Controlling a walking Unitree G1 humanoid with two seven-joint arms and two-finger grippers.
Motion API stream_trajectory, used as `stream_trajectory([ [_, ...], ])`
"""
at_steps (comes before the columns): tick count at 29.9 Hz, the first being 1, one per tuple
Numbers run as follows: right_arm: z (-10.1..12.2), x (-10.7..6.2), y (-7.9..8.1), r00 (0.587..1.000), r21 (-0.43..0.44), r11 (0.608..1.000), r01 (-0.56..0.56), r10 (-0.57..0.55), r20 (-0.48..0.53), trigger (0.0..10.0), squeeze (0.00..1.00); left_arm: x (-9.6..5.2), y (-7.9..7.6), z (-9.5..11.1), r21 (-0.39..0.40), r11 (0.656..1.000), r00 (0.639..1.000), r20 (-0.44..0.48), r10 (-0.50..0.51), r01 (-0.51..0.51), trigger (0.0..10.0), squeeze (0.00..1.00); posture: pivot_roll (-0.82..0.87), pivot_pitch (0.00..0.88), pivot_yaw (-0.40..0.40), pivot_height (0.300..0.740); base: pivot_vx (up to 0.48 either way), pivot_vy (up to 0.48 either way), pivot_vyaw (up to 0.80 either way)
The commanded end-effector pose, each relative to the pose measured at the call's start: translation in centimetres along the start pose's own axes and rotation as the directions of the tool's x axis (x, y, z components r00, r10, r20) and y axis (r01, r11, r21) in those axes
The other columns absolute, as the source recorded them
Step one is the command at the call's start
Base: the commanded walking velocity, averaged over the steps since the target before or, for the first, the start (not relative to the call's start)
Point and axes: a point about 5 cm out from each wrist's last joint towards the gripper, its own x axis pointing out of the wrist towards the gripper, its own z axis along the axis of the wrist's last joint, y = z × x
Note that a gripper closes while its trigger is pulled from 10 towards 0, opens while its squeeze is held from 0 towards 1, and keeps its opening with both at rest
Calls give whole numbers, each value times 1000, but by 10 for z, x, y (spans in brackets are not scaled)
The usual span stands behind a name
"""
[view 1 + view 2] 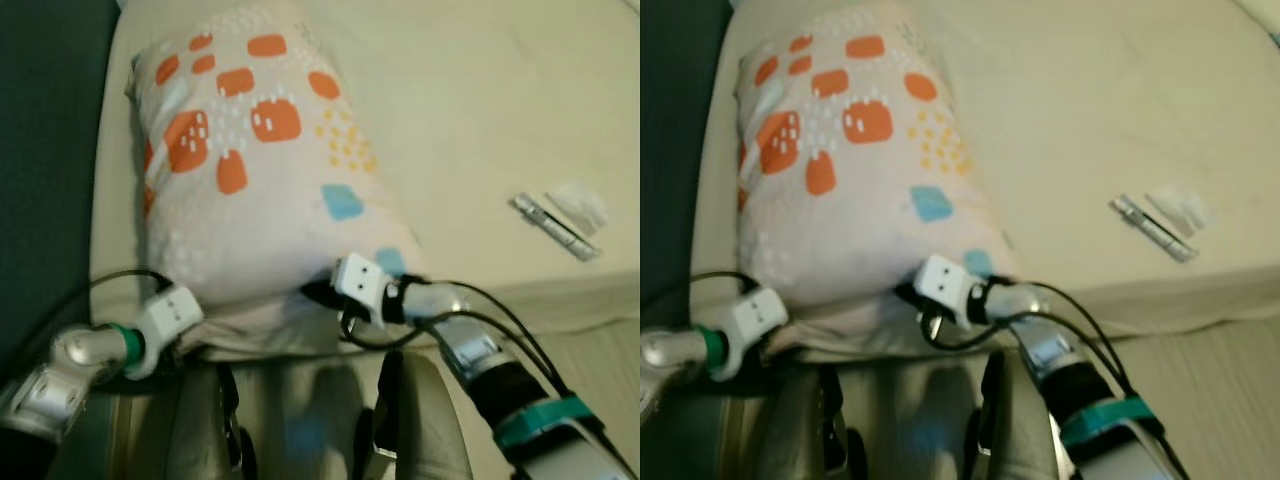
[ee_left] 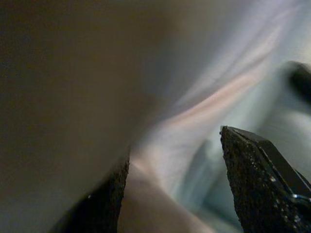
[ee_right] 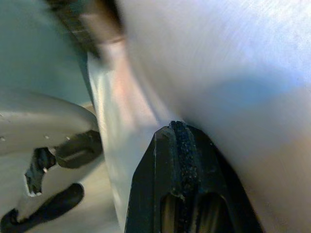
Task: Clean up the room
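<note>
Pillow (image 1: pixel 250 170), white with orange blocks, yellow dots and pale blue squares, lies on the cream bed (image 1: pixel 480 120) along the side by the dark wall, its near end at the mattress edge between the two grippers. Left gripper (image 2: pixel 175 189) reaches under the near left corner, fingers (image 2: pixel 257 179) spread with pillow fabric between them; right gripper (image 3: pixel 182 160) is at the near right corner, fingers pressed together against the fabric, whether pinching it cannot be told. Small silver tube (image 1: pixel 555 227) and clear wrapper (image 1: pixel 580 205) lie together on the bed, well apart from the pillow on the right.
</note>
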Motion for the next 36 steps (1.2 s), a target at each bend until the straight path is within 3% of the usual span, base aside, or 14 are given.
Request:
stream_trajectory([
  [1, -1, 1, 3, 1000, 10, 1000, -19, 19, 7, 10000, 0, -4, 12, -15, -8, 994, 992, -65, 112, -113, 10000, 0, 115, 278, 46, 570, 0, 0, 0],
  [3, 5, 6, 7, 998, 36, 999, -39, 37, 48, 10000, 0, -9, 40, -8, -13, 961, 960, -49, 276, -277, 10000, 0, 115, 278, 46, 570, 0, 0, 0],
  [4, 5, 6, 7, 998, 36, 999, -39, 37, 48, 10000, 0, -9, 40, -8, -13, 961, 960, -49, 276, -277, 10000, 0, 115, 278, 46, 570, 0, 0, 0],
  [6, 11, 11, 9, 996, 50, 998, -48, 44, 78, 10000, 0, -15, 57, 2, -23, 942, 942, -13, 336, -336, 10000, 0, 115, 278, 46, 570, 0, 0, 0],
  [14, 20, 27, 11, 990, 75, 997, 19, -29, 138, 10000, 0, -13, 65, 18, 44, 937, 937, 70, 344, -347, 10000, 0, 105, 280, 51, 570, 0, 0, 0],
  [18, 3, 23, 29, 992, 49, 992, -119, 117, 45, 10000, 0, -4, 39, -8, 63, 974, 975, -45, 219, -216, 10000, 0, 110, 279, 52, 570, 0, 0, 0],
  [22, -17, 9, 39, 977, 35, 978, -204, 206, -59, 10000, 0, 2, 14, -35, 37, 985, 975, -145, 170, -166, 10000, 0, 107, 277, 52, 570, 0, 0, 0],
  [25, -25, 0, 35, 977, 29, 982, -185, 187, -97, 10000, 0, 6, 0, -39, 2, 989, 979, -142, 145, -146, 10000, 0, 100, 278, 44, 570, 0, 0, 0],
  [32, -29, -15, 29, 978, 52, 983, -177, 181, -104, 10000, 0, 10, -8, -42, -9, 991, 982, -136, 132, -134, 10000, 0, 94, 276, 41, 570, 0, 0, 0],
  [35, -28, -43, 21, 981, 102, 981, -166, 175, -87, 10000, 0, -1, -33, -27, -42, 996, 996, -23, -81, 80, 10000, 0, 92, 276, 40, 570, 0, 0, 0],
  [36, -28, -43, 21, 981, 102, 981, -166, 175, -87, 10000, 0, -1, -33, -27, -42, 996, 996, -23, -81, 80, 10000, 0, 92, 276, 40, 570, 0, 0, 0],
])
